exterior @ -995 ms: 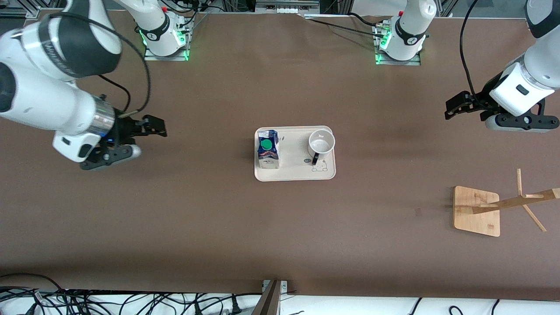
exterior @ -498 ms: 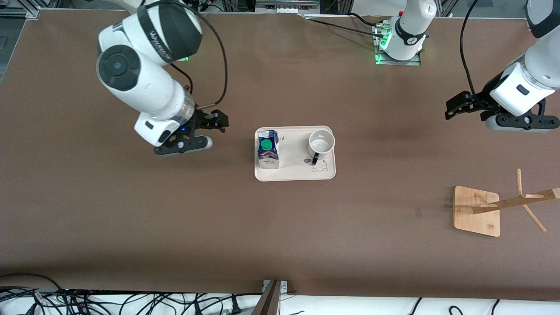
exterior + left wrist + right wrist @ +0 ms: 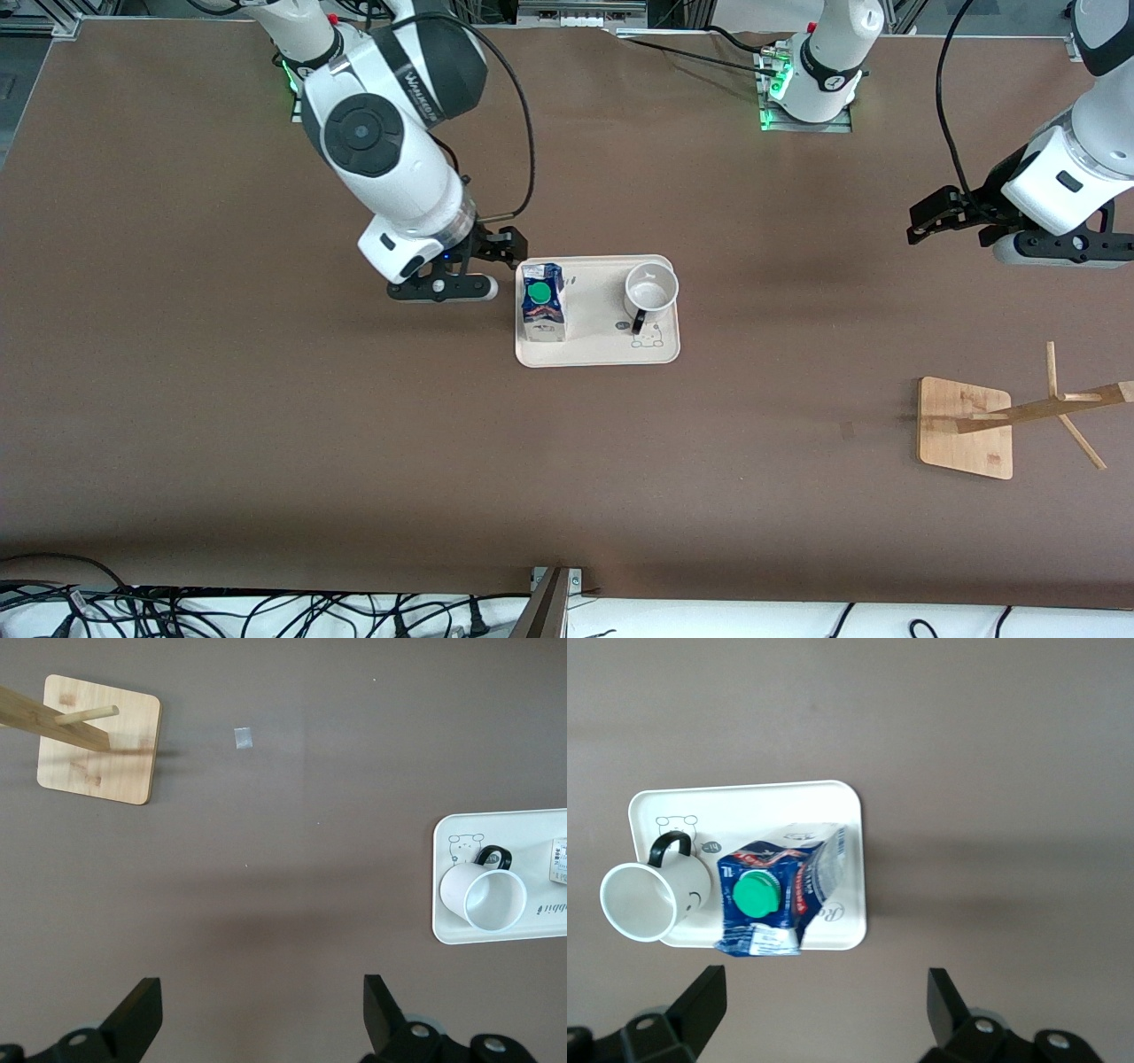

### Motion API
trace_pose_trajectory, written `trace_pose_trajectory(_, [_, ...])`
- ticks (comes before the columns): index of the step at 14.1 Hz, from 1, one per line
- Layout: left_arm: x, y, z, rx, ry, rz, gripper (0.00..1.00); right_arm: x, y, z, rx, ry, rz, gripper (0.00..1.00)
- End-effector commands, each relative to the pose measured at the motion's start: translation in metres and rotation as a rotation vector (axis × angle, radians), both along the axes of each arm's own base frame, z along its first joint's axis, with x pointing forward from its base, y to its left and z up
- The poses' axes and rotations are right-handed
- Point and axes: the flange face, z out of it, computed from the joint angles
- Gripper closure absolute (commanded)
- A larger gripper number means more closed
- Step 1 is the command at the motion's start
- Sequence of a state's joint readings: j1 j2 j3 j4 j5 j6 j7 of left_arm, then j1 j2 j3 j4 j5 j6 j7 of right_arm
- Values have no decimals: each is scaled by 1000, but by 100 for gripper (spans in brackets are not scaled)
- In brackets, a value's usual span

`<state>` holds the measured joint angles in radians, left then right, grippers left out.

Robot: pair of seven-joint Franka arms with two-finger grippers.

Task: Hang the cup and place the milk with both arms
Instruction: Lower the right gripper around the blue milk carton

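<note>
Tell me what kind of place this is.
Most likely a robotics lab test bench. Two arms are bolted to a brown table, loose cables run along its edge, and only a few props sit on it: a tray with a milk carton and cup, plus a wooden rack.

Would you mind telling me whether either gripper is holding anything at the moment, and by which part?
Nothing is held. The right gripper hangs open beside the blue-and-white milk carton; the left gripper waits open over bare table.

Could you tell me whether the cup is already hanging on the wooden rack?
No, the cup stands upright on the tray beside the milk.
</note>
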<state>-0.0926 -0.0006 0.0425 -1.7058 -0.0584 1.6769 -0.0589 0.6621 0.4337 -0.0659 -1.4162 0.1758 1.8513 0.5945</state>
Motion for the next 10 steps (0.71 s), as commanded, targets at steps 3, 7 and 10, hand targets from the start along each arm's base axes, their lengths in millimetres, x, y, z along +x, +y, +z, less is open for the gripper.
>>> trace_pose_trajectory(3, [17, 11, 6, 13, -21, 14, 0, -5, 39, -20, 18, -47, -84, 0])
trace_pose_trajectory(7, [20, 9, 1, 14, -14, 13, 0, -13, 59, -48, 10, -35, -64, 0])
trace_pose_trajectory(10, [21, 10, 0, 14, -14, 13, 0, -15, 69, -67, 5, -33, -57, 0])
